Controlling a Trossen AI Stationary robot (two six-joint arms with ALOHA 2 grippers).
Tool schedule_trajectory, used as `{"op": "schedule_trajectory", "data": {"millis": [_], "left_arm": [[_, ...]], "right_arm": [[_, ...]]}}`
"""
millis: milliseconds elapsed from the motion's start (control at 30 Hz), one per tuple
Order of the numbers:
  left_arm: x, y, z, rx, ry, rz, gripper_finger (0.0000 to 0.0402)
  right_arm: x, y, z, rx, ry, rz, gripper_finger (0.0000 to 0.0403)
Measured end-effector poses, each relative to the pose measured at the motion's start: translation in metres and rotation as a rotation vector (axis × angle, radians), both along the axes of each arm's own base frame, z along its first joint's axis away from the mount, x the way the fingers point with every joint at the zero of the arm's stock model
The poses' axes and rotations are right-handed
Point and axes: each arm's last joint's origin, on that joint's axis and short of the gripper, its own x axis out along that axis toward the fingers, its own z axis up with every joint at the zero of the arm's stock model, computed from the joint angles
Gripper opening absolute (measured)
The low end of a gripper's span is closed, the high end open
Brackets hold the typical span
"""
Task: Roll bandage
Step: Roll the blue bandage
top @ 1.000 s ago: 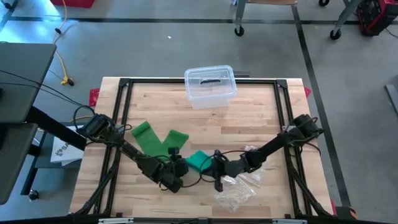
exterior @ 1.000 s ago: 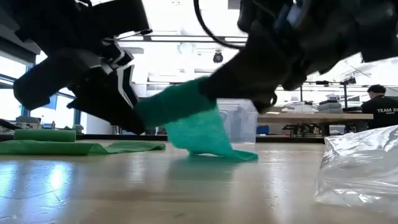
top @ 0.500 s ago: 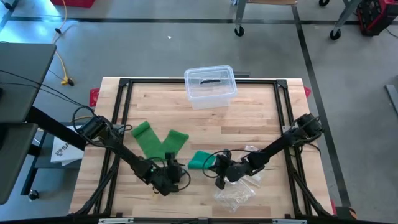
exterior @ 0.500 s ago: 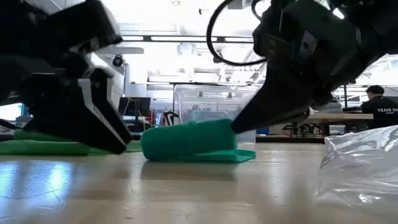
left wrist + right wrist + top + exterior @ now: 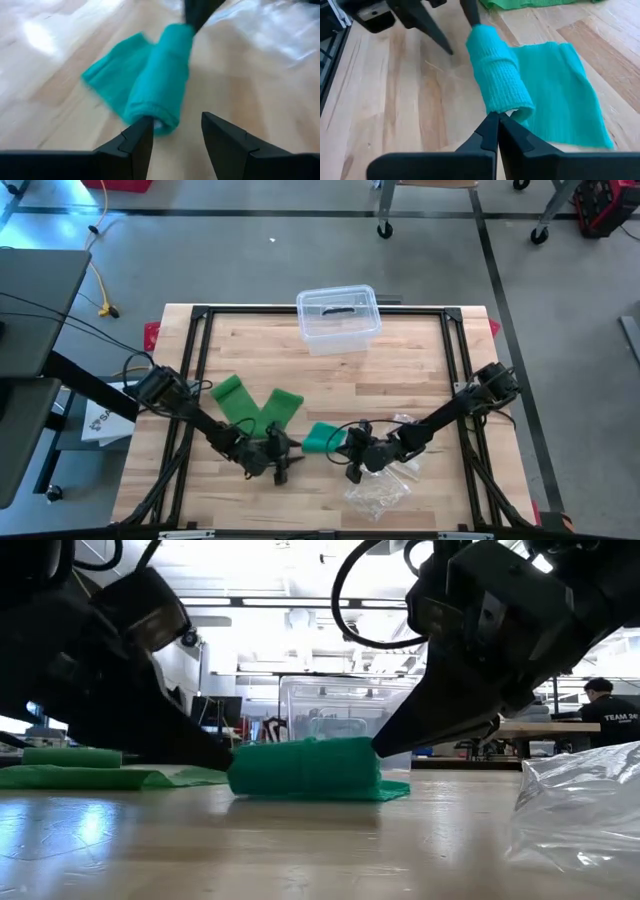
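A teal bandage (image 5: 320, 437) lies on the wooden table (image 5: 400, 370), partly rolled. The roll (image 5: 305, 768) rests on its side, and the loose tail (image 5: 555, 90) is spread flat beside it. My right gripper (image 5: 497, 119) is shut, with its tips at the roll's right end. My left gripper (image 5: 175, 130) is open and low over the table at the roll's other end (image 5: 155, 120), one finger (image 5: 137, 142) right beside it. My right gripper's shut fingertips (image 5: 378, 747) meet the rim of the roll's right end (image 5: 507, 107), slanting down from the table's right and pointing along the roll. Whether cloth is caught between them I cannot tell. The roll lies on the table. My left gripper: I cannot tell whether its finger touches the roll's end.
A green bandage (image 5: 240, 400) lies in a V toward the table's left, one end rolled (image 5: 70, 757). A clear lidded box (image 5: 338, 318) stands at the far edge. Crumpled plastic bags (image 5: 380, 485) lie near the front right, close to my right arm.
The bandage, held up between both grippers with its tail hanging, has come down and now lies on the table as a roll. My left gripper has let go of the roll's end, sunk toward the table and tipped flatter. My right gripper has stayed at the other end.
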Motion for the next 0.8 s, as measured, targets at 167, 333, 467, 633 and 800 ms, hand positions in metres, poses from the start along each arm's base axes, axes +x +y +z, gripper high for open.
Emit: {"op": "schedule_trajectory", "data": {"millis": [167, 333, 467, 633, 800], "left_arm": [[0.008, 0.005, -0.010, -0.090, 0.006, -0.025, 0.0161], [0.013, 0.005, -0.015, -0.129, -0.033, -0.014, 0.0161], [0.014, 0.005, -0.015, -0.111, -0.058, 0.003, 0.0152], [0.016, 0.003, -0.009, -0.070, -0.117, -0.026, 0.0077], [0.014, -0.005, 0.010, 0.009, -0.202, -0.059, 0.0014]], "right_arm": [[0.001, -0.001, 0.000, 0.003, -0.007, -0.003, 0.0000], [0.000, 0.000, 0.000, 0.003, -0.006, -0.002, 0.0000], [0.001, 0.000, 0.000, 0.004, -0.008, -0.001, 0.0000], [0.000, 0.000, 0.000, -0.020, -0.003, 0.017, 0.0000], [-0.008, 0.006, 0.006, -0.027, 0.019, 0.035, 0.0000]]}}
